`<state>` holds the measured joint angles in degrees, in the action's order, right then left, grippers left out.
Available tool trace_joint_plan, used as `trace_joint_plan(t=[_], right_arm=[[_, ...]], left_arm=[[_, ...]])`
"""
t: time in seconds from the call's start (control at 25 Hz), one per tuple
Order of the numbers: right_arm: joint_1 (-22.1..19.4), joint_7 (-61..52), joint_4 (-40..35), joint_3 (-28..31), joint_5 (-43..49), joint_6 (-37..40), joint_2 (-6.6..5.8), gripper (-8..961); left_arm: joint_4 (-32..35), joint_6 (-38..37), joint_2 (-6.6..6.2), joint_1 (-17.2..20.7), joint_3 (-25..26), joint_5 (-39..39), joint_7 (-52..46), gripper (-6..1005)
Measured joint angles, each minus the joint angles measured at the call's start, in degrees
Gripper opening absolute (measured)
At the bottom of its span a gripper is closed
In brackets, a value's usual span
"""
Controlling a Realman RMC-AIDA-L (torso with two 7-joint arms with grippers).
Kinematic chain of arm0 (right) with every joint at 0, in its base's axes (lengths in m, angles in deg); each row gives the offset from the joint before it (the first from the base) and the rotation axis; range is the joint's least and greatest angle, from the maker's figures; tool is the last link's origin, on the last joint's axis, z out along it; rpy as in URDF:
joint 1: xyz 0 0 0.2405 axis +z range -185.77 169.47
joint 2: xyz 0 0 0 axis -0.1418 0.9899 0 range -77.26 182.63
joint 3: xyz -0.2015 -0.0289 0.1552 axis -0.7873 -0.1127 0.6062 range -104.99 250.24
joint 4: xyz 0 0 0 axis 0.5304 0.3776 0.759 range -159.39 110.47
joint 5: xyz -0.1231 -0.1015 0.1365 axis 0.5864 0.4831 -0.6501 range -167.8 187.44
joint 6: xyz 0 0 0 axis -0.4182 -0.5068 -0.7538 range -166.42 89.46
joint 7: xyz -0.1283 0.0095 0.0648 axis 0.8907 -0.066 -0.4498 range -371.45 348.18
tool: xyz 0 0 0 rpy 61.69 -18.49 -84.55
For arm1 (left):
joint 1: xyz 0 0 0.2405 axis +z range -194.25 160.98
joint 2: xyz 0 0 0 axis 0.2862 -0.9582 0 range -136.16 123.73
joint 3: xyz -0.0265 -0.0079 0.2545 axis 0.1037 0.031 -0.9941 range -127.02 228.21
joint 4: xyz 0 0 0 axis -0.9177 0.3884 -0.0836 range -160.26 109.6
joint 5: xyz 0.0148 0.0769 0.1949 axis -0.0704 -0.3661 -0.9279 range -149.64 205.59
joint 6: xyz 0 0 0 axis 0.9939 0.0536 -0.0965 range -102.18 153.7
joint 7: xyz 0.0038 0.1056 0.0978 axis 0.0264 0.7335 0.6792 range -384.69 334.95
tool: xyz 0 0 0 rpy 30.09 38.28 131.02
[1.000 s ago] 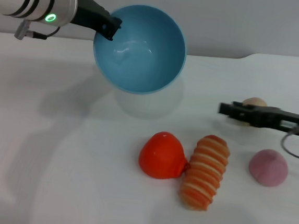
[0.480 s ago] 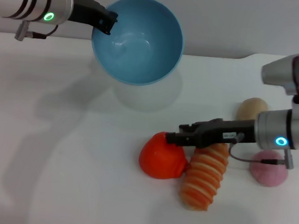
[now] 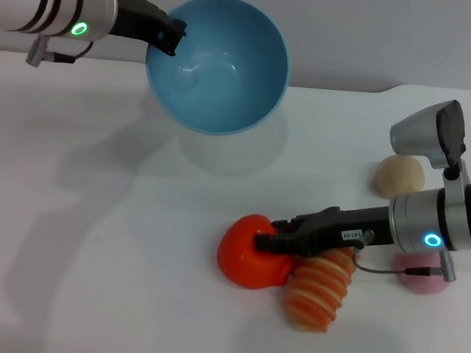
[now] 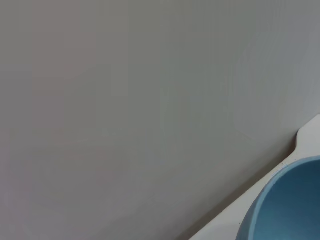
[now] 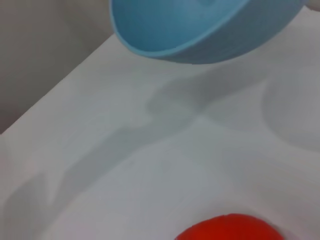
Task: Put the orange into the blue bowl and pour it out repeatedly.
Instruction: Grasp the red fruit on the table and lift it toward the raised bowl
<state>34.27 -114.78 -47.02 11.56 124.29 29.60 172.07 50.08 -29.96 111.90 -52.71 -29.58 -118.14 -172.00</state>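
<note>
Orange (image 3: 247,252), matte red-orange and lumpy, lies on the white table (image 3: 90,238), touching a ribbed orange-and-cream striped loaf (image 3: 318,287). Right tool (image 3: 264,243) reaches in low from the right, its arm nearly level, black fingertips against the fruit's upper right side; whether they clamp it cannot be told. Left tool (image 3: 167,37), on an arm stretched from the upper left, is clamped on the rim of the smooth, deep blue bowl (image 3: 219,63), held aloft, tilted mouth-forward, empty. A tan ball (image 3: 399,174) and a pink ball (image 3: 421,279) sit far right.
</note>
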Motion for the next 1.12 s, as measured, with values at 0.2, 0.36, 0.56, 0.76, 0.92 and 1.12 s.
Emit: trace_joint_plan(t=[0.2, 0.36, 0.56, 0.76, 0.92, 1.12], right_arm=[[-0.12, 2.16, 0.24, -0.64, -0.22, 0.24, 0.00, 431], [-0.80, 3.25, 0.25, -2.60, -4.32, 0.46, 0.02, 342], [-2.03, 7.71, 0.21, -3.71, -9.64, 3.62, -0.12, 110], [-4.27, 9.91, -3.20, -3.35, -12.27, 9.92, -0.24, 32], [-7.04, 11.17, -7.03, -3.15, -16.85, 13.72, -0.49, 23], [-13.16, 10.00, -20.29, -1.71, -23.48, 22.60, -0.75, 24]], left_arm=[[-0.01, 0.29, -0.03, -0.05, -0.08, 0.03, -0.12, 0], [-0.46, 0.30, -0.02, -0.16, -0.16, 0.05, -0.15, -1], [-0.70, 0.30, 0.01, -0.36, -0.17, 0.01, -0.06, 0], [-0.25, -0.40, -0.12, -0.70, 0.25, -0.44, 0.12, 0], [-0.54, -0.84, -0.18, -1.05, 0.37, -0.77, 0.45, 0], [-1.37, -10.59, -0.30, -4.71, 0.94, -2.24, 0.53, 0]])
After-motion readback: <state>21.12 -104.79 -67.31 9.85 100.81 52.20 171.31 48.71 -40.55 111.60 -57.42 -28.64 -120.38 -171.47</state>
